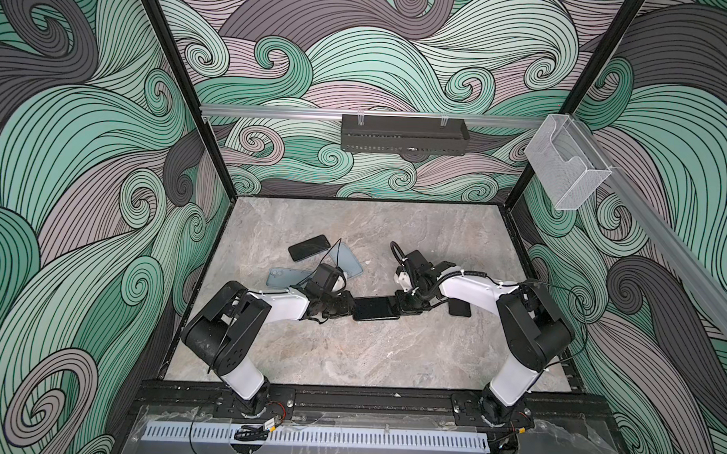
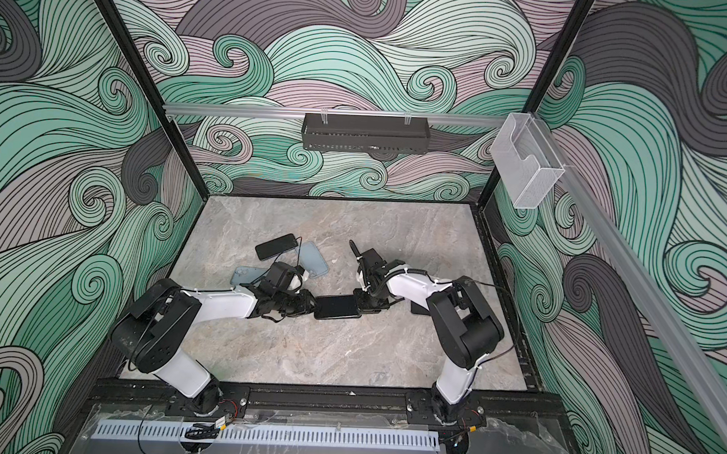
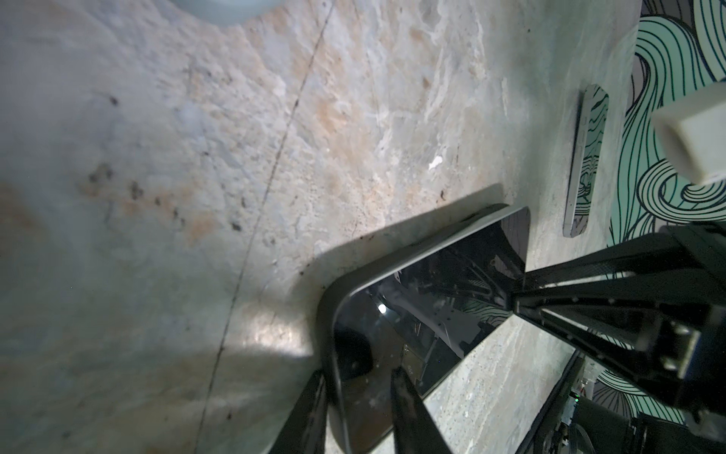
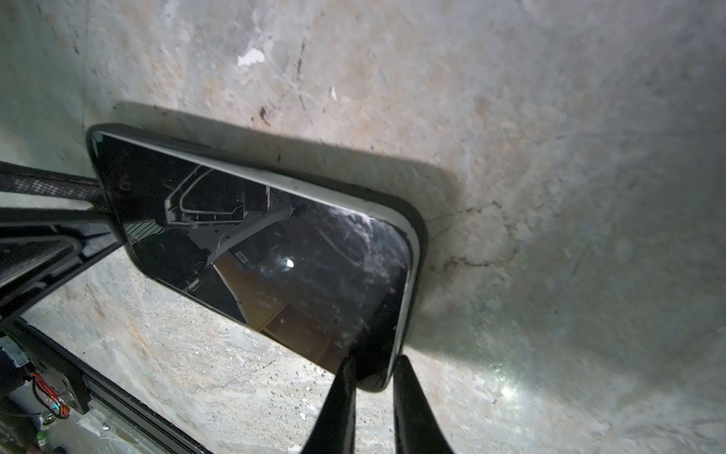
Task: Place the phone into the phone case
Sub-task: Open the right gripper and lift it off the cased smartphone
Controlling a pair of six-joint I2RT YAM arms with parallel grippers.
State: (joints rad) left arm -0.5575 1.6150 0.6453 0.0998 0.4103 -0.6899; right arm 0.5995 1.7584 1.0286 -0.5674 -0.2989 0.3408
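A black phone (image 1: 375,308) (image 2: 337,307) is between both grippers, just above the marble table, near its middle. It sits in a black phone case (image 3: 328,314) (image 4: 420,236). The phone's silver edge (image 4: 314,188) shows above the case rim along one long side. My left gripper (image 1: 352,308) (image 2: 315,306) (image 3: 359,377) is part open around the left end, one finger behind the case and one on the screen. At the opposite end my right gripper (image 1: 398,307) (image 2: 358,306) (image 4: 373,363) is shut on a corner.
Behind the left arm lie a second black phone (image 1: 309,247), a clear bluish case (image 1: 346,258) and a light blue phone (image 1: 287,276). A dark flat device (image 1: 459,308) (image 3: 585,165) lies under the right forearm. The table (image 1: 349,360) is walled in on three sides.
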